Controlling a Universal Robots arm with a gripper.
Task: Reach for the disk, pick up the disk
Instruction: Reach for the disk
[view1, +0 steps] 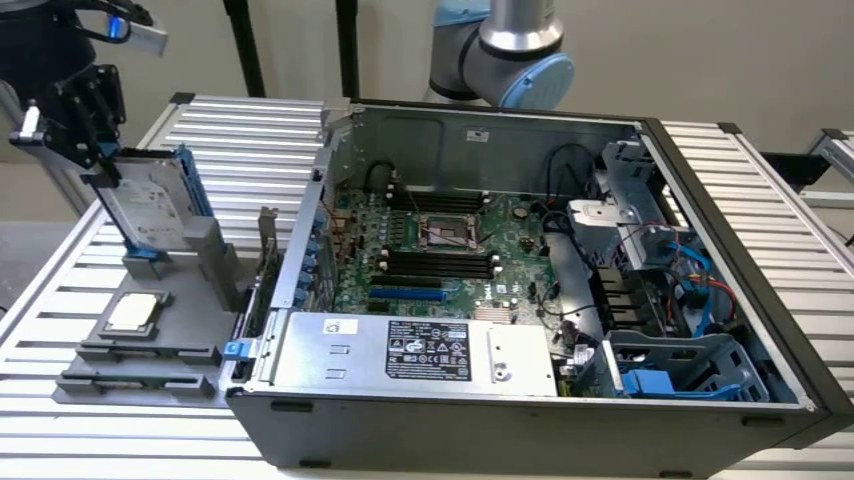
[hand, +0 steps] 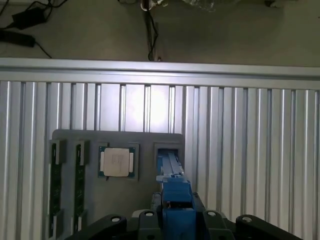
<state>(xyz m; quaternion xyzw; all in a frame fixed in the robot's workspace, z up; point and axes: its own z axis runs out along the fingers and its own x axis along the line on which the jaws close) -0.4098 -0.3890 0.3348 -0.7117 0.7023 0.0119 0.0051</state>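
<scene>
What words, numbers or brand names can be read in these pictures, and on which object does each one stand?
No text can be read.
Black label on the silver box: printed, but too small.
White label on the disk: blurred.
Chip: markings too faint.
Sticker on the computer case: too small.

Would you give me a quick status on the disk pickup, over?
Gripper shut on the disk, top edge. Upright, lower end at grey stand slot. Nothing in the way.
</scene>
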